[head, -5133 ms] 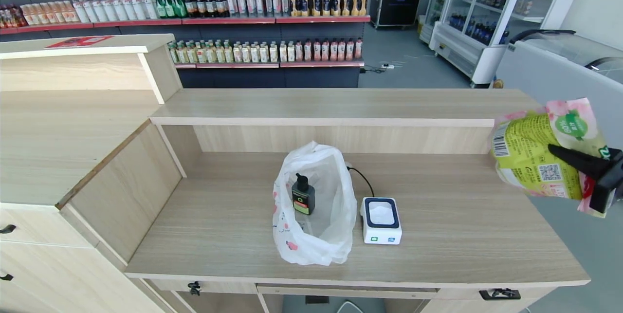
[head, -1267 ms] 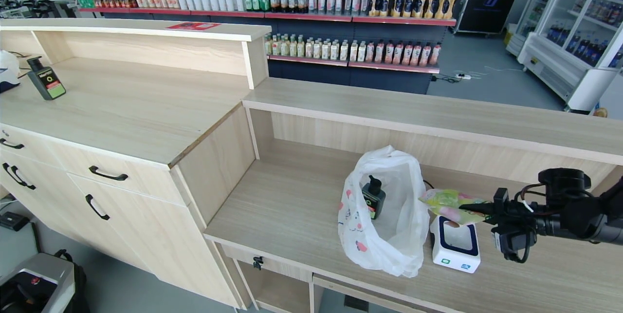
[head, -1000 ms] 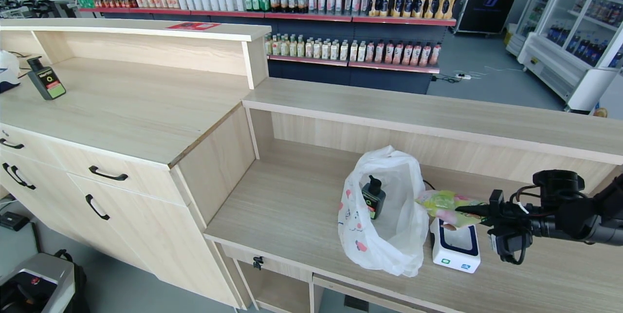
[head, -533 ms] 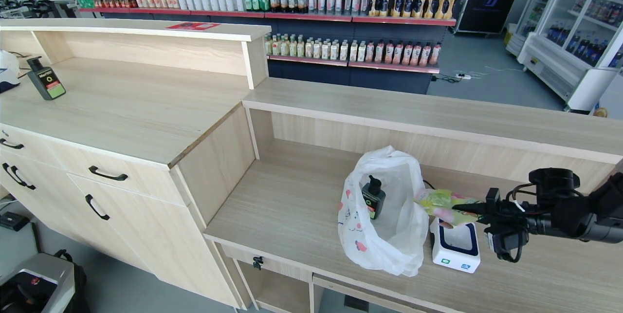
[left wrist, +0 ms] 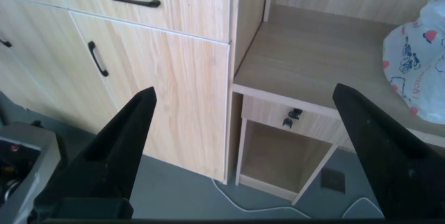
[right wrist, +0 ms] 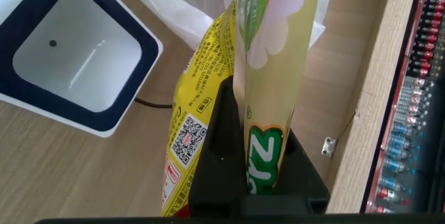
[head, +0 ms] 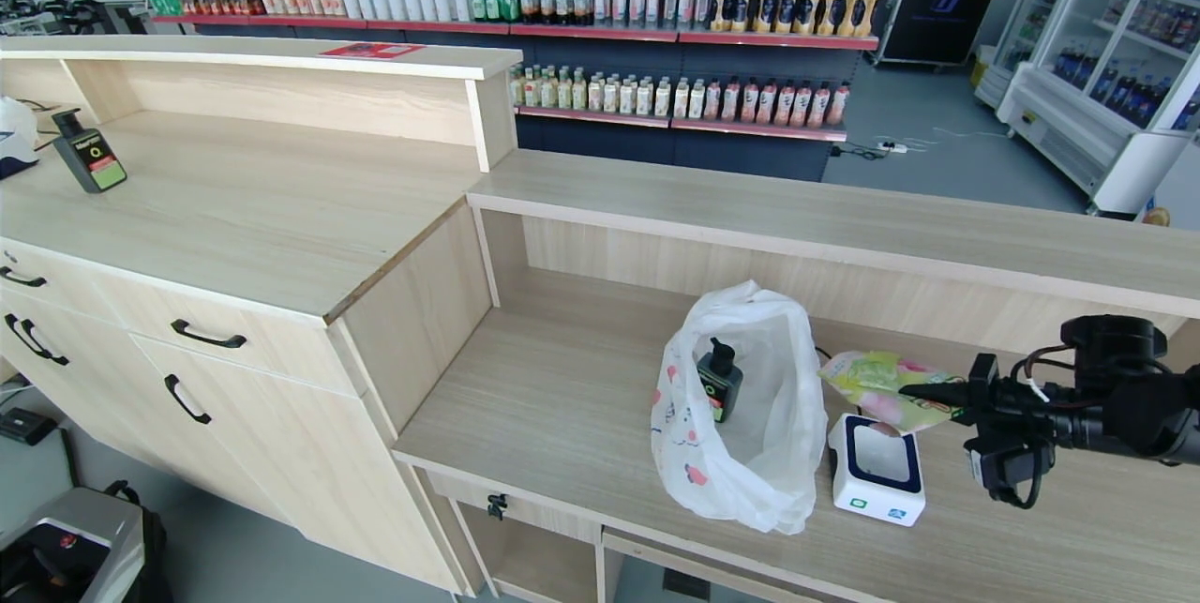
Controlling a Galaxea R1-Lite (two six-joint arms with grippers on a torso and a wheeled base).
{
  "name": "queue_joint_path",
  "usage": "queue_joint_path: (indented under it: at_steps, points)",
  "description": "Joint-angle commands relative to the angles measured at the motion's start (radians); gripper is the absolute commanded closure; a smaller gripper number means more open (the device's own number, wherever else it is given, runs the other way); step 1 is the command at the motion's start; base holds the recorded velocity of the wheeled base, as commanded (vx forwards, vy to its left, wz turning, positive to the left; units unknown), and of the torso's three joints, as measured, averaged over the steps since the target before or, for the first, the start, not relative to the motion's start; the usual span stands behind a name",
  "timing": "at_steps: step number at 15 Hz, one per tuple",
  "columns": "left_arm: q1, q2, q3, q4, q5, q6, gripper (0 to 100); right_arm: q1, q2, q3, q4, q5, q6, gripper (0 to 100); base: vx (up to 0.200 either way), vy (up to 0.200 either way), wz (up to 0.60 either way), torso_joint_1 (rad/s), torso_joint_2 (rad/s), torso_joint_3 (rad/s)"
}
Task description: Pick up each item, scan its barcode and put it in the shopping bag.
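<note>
A green, yellow and pink snack bag [head: 877,384] hangs just above the far side of the white barcode scanner [head: 877,469], with my right gripper [head: 914,391] shut on it. In the right wrist view the snack bag [right wrist: 272,57] stands edge-on between the fingers [right wrist: 221,130], with the scanner [right wrist: 73,57] to the left of it. The white shopping bag [head: 741,415] stands open left of the scanner, a dark pump bottle [head: 719,384] inside it. My left gripper [left wrist: 243,93] is open and holds nothing, high, facing the cabinets, with the shopping bag [left wrist: 421,64] off to one side.
The lower counter [head: 562,397] has a raised back ledge [head: 797,218] behind the bag. A second pump bottle [head: 89,153] stands on the higher counter at far left. Drawers with black handles [head: 206,336] sit below it. Drink shelves and fridges line the room behind.
Over the last half second my right gripper has drawn the snack bag a little right and up, away from the shopping bag. The head camera turned between the oldest frame and the later ones.
</note>
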State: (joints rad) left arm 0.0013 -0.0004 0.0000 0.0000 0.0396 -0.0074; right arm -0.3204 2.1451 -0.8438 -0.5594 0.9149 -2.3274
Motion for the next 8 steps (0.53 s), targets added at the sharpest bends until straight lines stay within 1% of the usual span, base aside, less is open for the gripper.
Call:
queue_joint_path:
  at_steps: [1,8]
  points:
    - [0.000,0.000,0.000,0.000,-0.001,0.000,0,-0.011,-0.013,0.008,0.001,0.001,-0.015,100,0.000,0.000,0.00,0.000,0.00,0.000]
    - [0.000,0.000,0.000,0.000,0.000,0.000,0,-0.014,-0.022,0.011,0.033,0.001,-0.018,100,0.000,0.000,0.00,0.000,0.00,0.000]
